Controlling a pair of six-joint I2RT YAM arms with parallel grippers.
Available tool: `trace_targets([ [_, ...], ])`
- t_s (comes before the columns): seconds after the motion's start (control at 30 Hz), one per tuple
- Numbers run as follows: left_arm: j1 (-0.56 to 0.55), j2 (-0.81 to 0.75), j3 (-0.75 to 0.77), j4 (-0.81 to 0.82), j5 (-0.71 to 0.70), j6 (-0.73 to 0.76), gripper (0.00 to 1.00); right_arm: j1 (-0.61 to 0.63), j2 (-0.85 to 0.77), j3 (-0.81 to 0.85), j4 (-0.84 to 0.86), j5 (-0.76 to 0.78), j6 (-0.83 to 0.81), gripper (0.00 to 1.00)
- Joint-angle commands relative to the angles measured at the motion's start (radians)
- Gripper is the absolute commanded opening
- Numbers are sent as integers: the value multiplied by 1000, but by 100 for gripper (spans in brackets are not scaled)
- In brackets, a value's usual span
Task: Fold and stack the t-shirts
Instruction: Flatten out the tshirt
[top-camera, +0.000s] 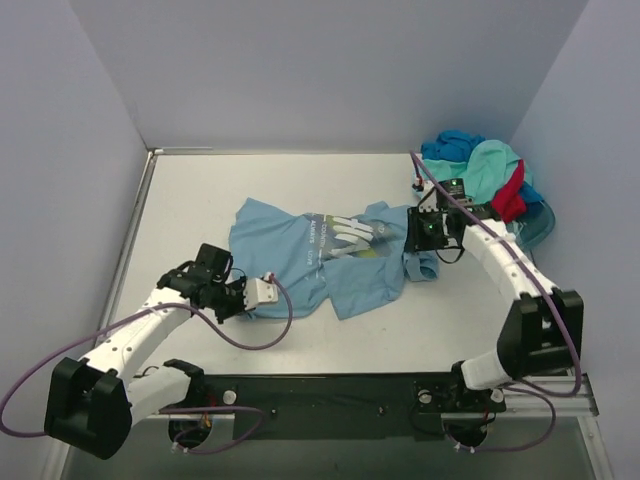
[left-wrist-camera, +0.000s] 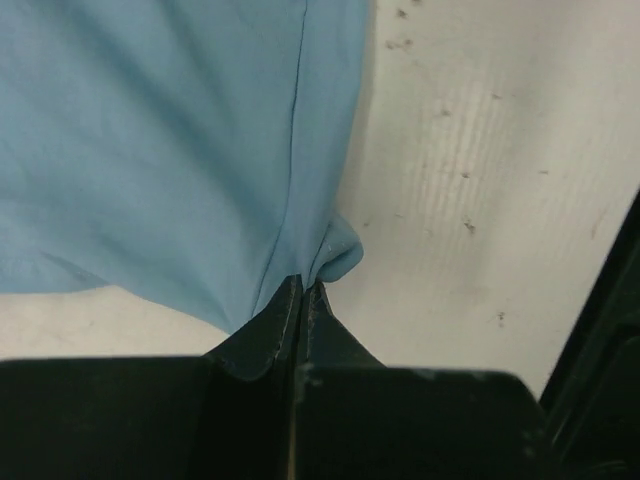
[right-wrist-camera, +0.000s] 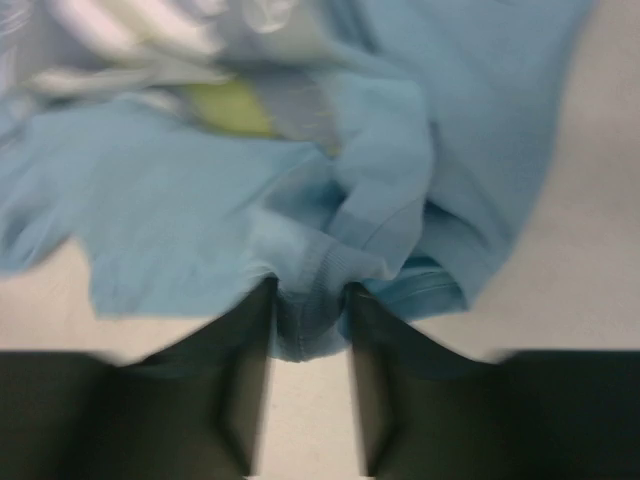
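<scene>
A light sky-blue t-shirt (top-camera: 300, 255) with white print lies crumpled on the middle of the table. My left gripper (top-camera: 274, 292) is at its near left edge and is shut on a pinch of the cloth, as the left wrist view shows (left-wrist-camera: 302, 287). My right gripper (top-camera: 421, 252) is at the shirt's right end. In the right wrist view (right-wrist-camera: 308, 300) its jaws stand apart with a ribbed fold of the shirt (right-wrist-camera: 310, 275) between them. Mint-green (top-camera: 490, 165), red (top-camera: 510, 197) and deeper blue (top-camera: 450, 147) shirts lie heaped at the back right.
The heap sits in a translucent teal tub (top-camera: 541, 226) in the back right corner. Pale walls close the table at the back and both sides. A black rail (top-camera: 330, 400) runs along the near edge between the arm bases.
</scene>
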Motion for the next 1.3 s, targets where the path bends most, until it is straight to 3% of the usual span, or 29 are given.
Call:
trace_targets([
  [0.0, -29, 0, -3, -72, 59, 99, 4, 4, 217, 218, -60, 459, 59, 45],
  [0.03, -32, 10, 0, -102, 81, 138, 20, 1, 258, 279, -109, 518, 100, 49],
  [0.1, -33, 7, 14, -162, 99, 168, 41, 1, 355, 412, -300, 615, 137, 52],
  [0.17, -33, -6, 23, -201, 92, 176, 53, 7, 349, 423, -323, 632, 181, 57],
  [0.2, -33, -11, 31, -234, 84, 178, 56, 7, 308, 382, -326, 635, 206, 87],
  [0.37, -24, -34, 98, -363, 41, 154, 60, 67, 44, 133, -332, 629, 394, 86],
  [0.5, -41, -23, 124, -324, 36, -85, 48, 230, -146, -26, -309, 575, 556, 73],
  [0.63, -134, 6, 63, -218, -23, -311, 43, 346, -135, -178, -164, 453, 718, 65],
  [0.87, -168, 23, -57, 37, -273, -312, 47, 358, 40, -252, 59, 402, 737, 65],
  [1.0, -155, 30, -49, 65, -249, -312, 47, 346, 138, -241, 151, 419, 716, 59],
  [1.07, -132, 32, -25, 33, -191, -318, 47, 319, 184, -240, 171, 419, 709, 42],
  [1.1, -103, 30, 4, -12, -166, -318, 47, 303, 212, -240, 179, 414, 702, 25],
  [1.17, -55, 29, 58, -81, -77, -305, 48, 262, 229, -225, 177, 402, 659, 0],
  [1.27, 8, 33, 130, -139, 18, -281, 49, 217, 162, -130, 75, 356, 573, 0],
])
